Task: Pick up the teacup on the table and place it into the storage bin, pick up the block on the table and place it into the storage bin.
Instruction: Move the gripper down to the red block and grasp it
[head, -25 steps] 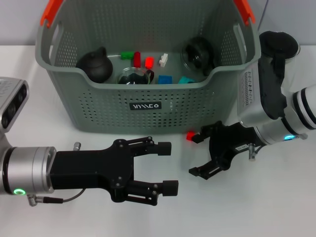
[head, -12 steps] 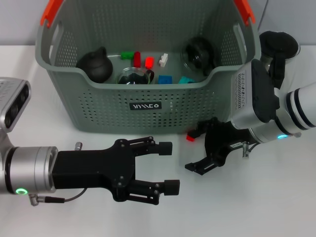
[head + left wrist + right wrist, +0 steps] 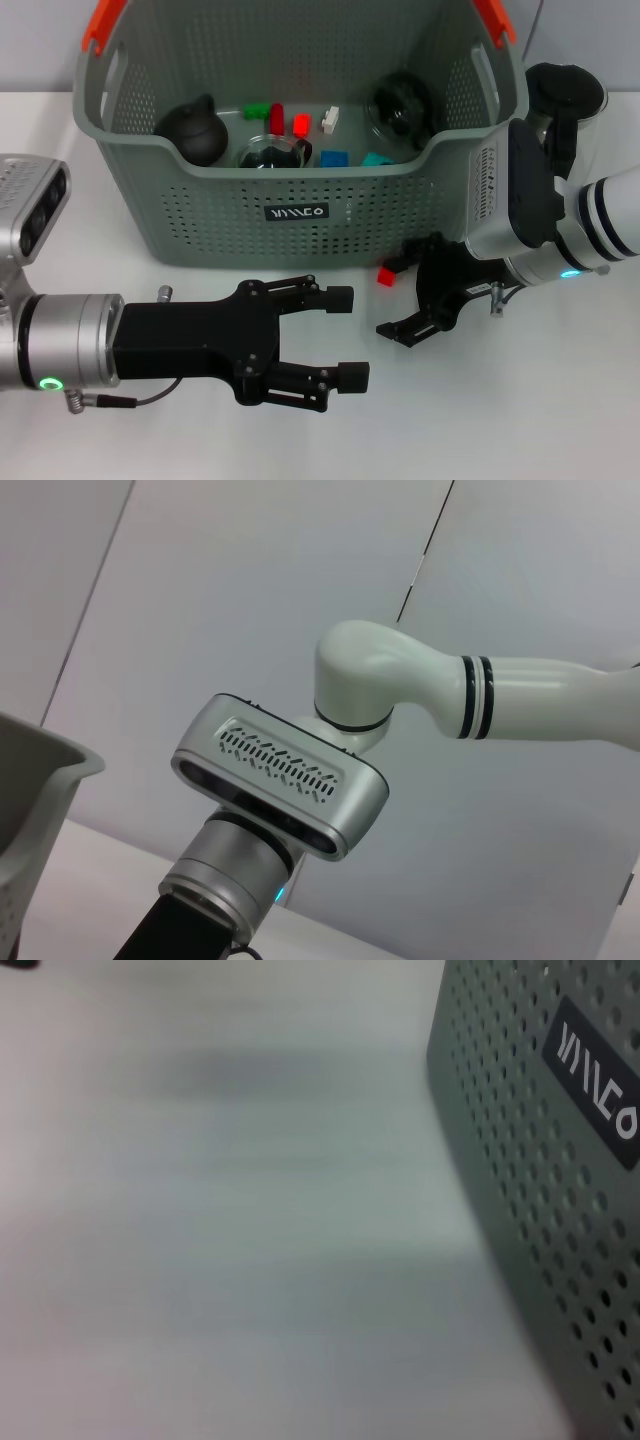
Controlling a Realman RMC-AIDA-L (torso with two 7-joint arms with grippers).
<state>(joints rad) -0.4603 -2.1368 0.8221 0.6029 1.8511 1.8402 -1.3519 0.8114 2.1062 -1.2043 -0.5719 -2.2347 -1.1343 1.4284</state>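
Observation:
The storage bin [image 3: 300,215] stands at the back middle of the table; its perforated wall and label [image 3: 590,1100] fill one side of the right wrist view. Inside it lie a clear glass teacup [image 3: 268,155], a black teapot [image 3: 195,130], another glass vessel [image 3: 400,105] and several coloured blocks. A small red block [image 3: 385,275] lies on the table just in front of the bin. My right gripper [image 3: 398,297] is open, low over the table, its far fingertip right beside that block. My left gripper [image 3: 345,337] is open and empty, nearer the front.
The white table [image 3: 560,420] stretches in front of the bin and to the right. The bin's orange-red handle ends [image 3: 105,25] rise at the back. In the left wrist view I see my right arm's wrist [image 3: 280,780] and the bin's rim [image 3: 40,770].
My right gripper has shifted a little left and toward the bin, staying open beside the red block. My left gripper has crept slightly forward. The block has not moved.

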